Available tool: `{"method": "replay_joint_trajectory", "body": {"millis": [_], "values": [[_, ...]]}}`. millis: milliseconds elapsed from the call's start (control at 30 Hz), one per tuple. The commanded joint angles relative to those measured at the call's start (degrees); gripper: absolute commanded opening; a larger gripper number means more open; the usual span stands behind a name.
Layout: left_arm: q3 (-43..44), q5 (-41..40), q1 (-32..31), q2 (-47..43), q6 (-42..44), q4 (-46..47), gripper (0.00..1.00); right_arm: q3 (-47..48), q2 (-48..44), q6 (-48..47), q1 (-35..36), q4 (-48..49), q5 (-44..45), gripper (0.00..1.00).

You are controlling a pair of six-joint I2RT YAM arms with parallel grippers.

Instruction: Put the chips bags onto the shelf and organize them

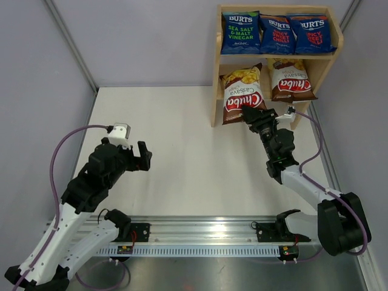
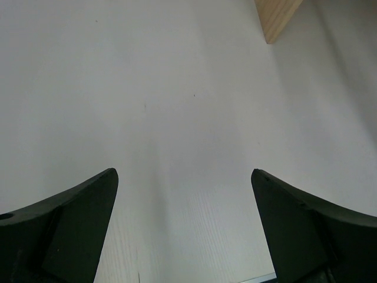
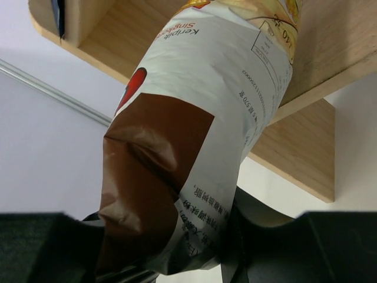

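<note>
The light wooden shelf [image 1: 216, 73] stands at the far right. Three dark blue BURTS bags [image 1: 277, 33] fill its upper tier. One brown-white Chuba bag [image 1: 292, 80] stands on the lower tier at right. My right gripper [image 1: 251, 113] is shut on the bottom of the second Chuba bag [image 1: 241, 92], which leans into the lower tier's left side with its bottom out in front. In the right wrist view this bag [image 3: 182, 153] runs from my jaws up to the shelf board [image 3: 330, 53]. My left gripper [image 1: 144, 156] is open and empty over the white table [image 2: 188, 94].
Grey walls enclose the table on the left, back and right. A metal rail [image 1: 200, 233] with the arm bases runs along the near edge. A corner of the shelf's side panel [image 2: 277, 17] shows at the top of the left wrist view.
</note>
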Motion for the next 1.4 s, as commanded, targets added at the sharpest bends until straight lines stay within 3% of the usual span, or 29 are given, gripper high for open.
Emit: {"method": "replay_joint_trajectory", "body": {"millis": [0, 333, 600, 1133, 1233, 1367], "values": [[1.1, 2.0, 0.2, -0.8, 4.9, -0.3, 0.99, 4.7, 2.5, 2.0, -0.4, 11.8, 3.4, 0.32], [-6.1, 1.2, 0.3, -6.5, 3.7, 4.6, 0.99, 14.3, 16.4, 7.8, -2.5, 8.9, 4.0, 0.48], [-7.6, 1.5, 0.3, -8.7, 3.2, 4.9, 0.99, 23.8, 23.1, 9.8, -3.0, -0.3, 4.2, 0.50], [-8.2, 2.1, 0.8, -10.4, 3.0, 5.5, 0.99, 25.7, 29.3, 10.5, -2.9, 2.2, 6.2, 0.52], [-8.2, 2.2, 1.0, -10.4, 3.0, 5.6, 0.99, 28.6, 29.3, 10.9, -2.9, -4.4, 6.9, 0.54], [-8.2, 2.1, 1.1, -10.6, 2.9, 5.5, 0.99, 32.6, 26.8, 12.9, -2.5, -19.4, 8.9, 0.74]]}}
